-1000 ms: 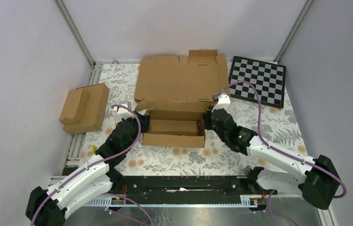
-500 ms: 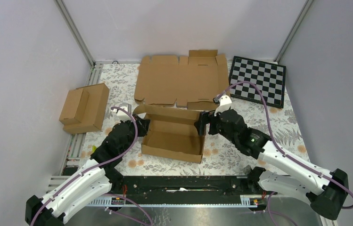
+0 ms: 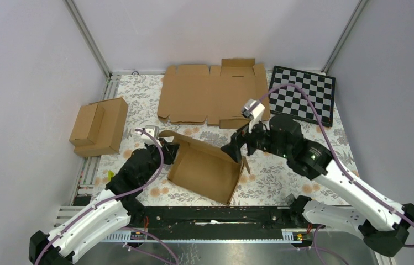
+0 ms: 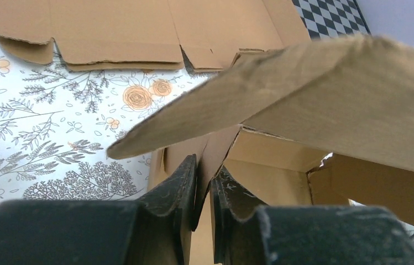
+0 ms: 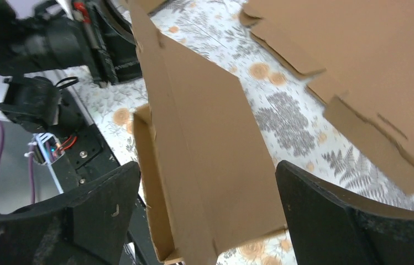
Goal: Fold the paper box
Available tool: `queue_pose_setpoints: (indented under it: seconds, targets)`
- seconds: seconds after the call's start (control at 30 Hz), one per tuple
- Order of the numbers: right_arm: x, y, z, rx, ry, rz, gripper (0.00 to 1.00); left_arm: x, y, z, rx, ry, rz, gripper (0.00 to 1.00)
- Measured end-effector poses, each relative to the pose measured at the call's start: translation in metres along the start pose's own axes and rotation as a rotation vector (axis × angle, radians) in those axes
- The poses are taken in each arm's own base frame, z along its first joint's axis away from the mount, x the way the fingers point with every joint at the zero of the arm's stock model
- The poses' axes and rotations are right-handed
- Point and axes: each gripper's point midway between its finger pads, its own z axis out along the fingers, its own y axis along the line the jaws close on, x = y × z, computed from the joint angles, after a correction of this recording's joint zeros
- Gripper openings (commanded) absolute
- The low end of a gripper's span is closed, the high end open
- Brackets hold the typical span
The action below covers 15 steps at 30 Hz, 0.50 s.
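Observation:
The paper box lies skewed in the middle of the table, with its brown lid raised along the tray's back edge. My left gripper is at the box's left end. In the left wrist view it is shut on a thin cardboard wall of the box. My right gripper hovers over the box's right end. Seen from the right wrist, it is open wide, with the lid below and touching neither of the fingers.
A wide flat cardboard blank lies at the back. A checkerboard leans at the back right. Two joined small brown boxes sit at the left edge. A black rail runs along the near edge.
My right gripper has opened, let go of the box and risen. The box has swung clockwise toward the front, and its lid still stands open. The left gripper still holds.

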Motion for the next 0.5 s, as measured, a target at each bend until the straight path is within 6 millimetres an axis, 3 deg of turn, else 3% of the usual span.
queue_pose_setpoints:
  seconds: [0.13, 0.23, 0.3, 0.43, 0.5]
  targets:
    - [-0.016, 0.017, 0.019, -0.099, 0.039, -0.051, 0.97, 0.006, -0.003, 0.0, 0.024, 0.015, 0.009, 0.16]
    - [-0.006, 0.026, 0.039, -0.166, 0.123, -0.055, 0.95, 0.007, -0.006, 0.001, 0.035, 0.019, 0.013, 0.16]
    - [0.007, 0.03, 0.048, -0.201, 0.18, -0.049, 0.88, 0.007, -0.007, 0.0, 0.039, 0.02, 0.015, 0.18]
    - [0.023, 0.038, 0.049, -0.25, 0.244, -0.044, 0.76, 0.008, -0.007, 0.0, 0.041, 0.026, 0.018, 0.31]
    - [0.024, 0.043, 0.047, -0.274, 0.248, -0.048, 0.75, 0.012, -0.005, 0.0, 0.038, 0.043, 0.02, 0.44]
